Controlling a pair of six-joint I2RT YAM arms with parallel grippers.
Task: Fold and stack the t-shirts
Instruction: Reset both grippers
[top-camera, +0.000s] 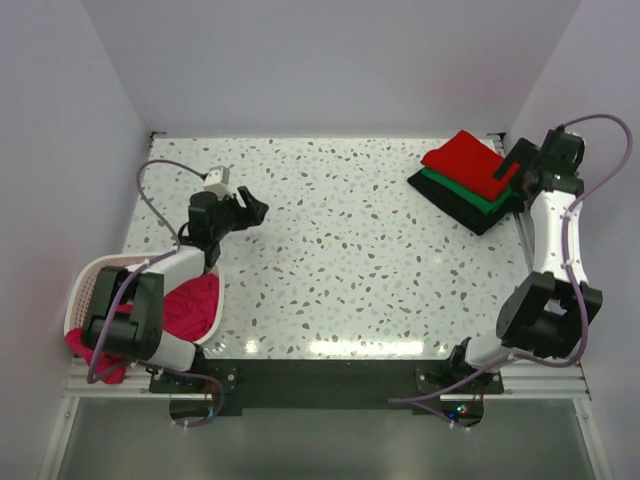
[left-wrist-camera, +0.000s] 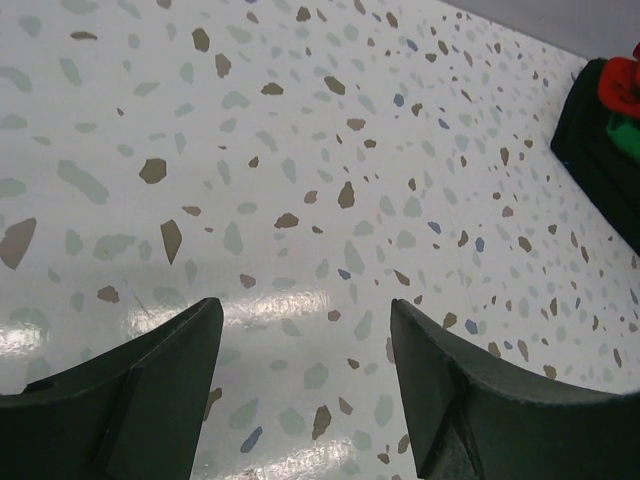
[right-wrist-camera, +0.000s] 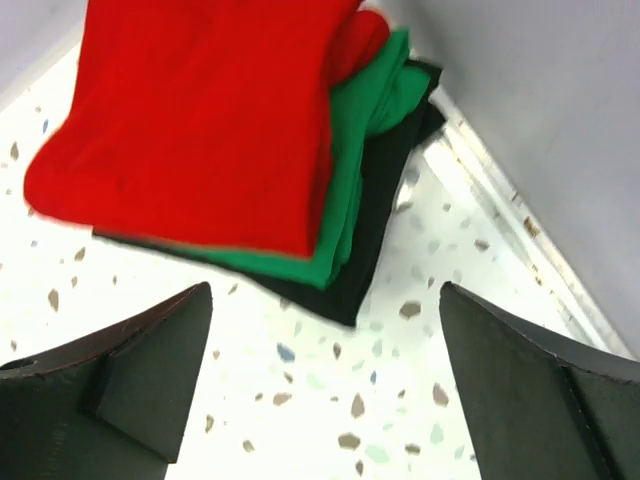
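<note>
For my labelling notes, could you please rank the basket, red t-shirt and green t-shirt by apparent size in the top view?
1. white basket
2. red t-shirt
3. green t-shirt, only a strip shows

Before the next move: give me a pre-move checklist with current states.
1. Right gripper open, gripping nothing: ok.
2. Stack order red t-shirt on green t-shirt on black t-shirt, all folded: ok.
3. Stack edges flush: not ok; green and black stick out past red.
4. Left gripper open, empty, over bare table: ok.
5. Magenta-pink t-shirt folded and stacked: not ok; bunched in the white lattice basket.
6. Cloth free of the basket lattice: cannot tell; the left arm covers part of it.
</note>
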